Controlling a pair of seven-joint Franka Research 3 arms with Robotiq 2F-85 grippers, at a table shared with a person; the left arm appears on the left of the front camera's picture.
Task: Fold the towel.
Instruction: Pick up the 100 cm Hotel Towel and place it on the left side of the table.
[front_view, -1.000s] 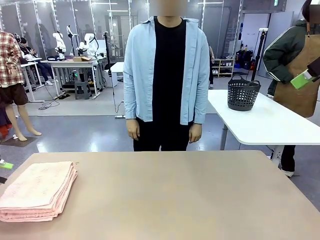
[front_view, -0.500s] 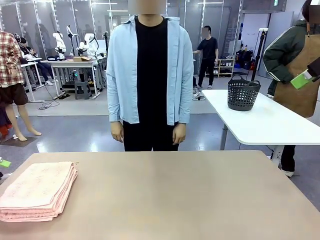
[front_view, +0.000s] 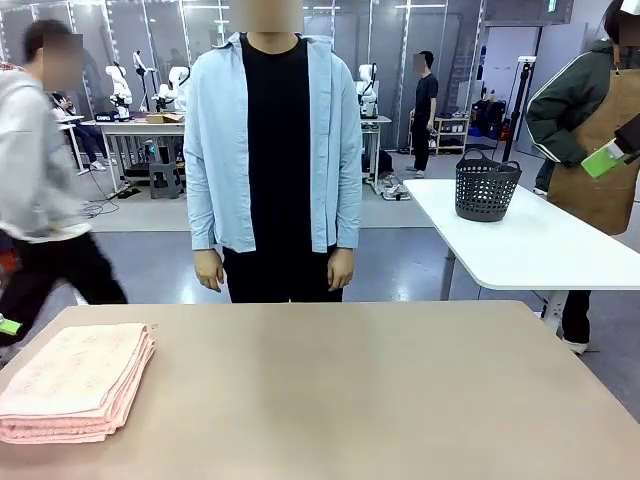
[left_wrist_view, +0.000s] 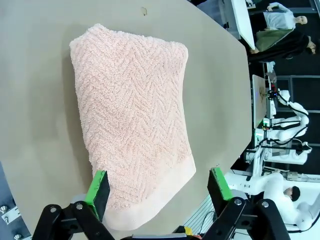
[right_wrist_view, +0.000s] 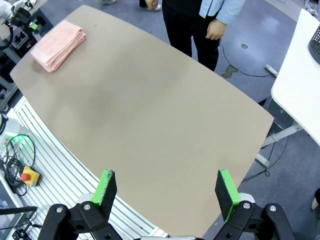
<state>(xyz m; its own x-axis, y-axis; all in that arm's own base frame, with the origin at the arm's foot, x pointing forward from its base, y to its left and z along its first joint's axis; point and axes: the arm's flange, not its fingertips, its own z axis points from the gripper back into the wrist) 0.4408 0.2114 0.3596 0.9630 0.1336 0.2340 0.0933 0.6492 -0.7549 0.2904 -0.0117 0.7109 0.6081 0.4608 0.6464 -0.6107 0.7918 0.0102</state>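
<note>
Towel (front_view: 75, 380) folded, at table's (front_view: 350, 390) left edge.

One folded towel (front_view: 75, 382) lies at the left edge of the table (front_view: 350, 390). Two grippers hang above it, left gripper (left_wrist_view: 159, 187) and right gripper (right_wrist_view: 166, 192). One person (front_view: 275, 150) stands at the far edge, two hands down; the towel's layers show clearly along its edge.

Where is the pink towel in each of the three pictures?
Front view: the towel lies folded at the table's lower left corner.
Left wrist view: the towel covers the middle, just above the open left end effector.
Right wrist view: the towel is small, at the upper left.
Shared landmark: the tan table it rests on.
</note>
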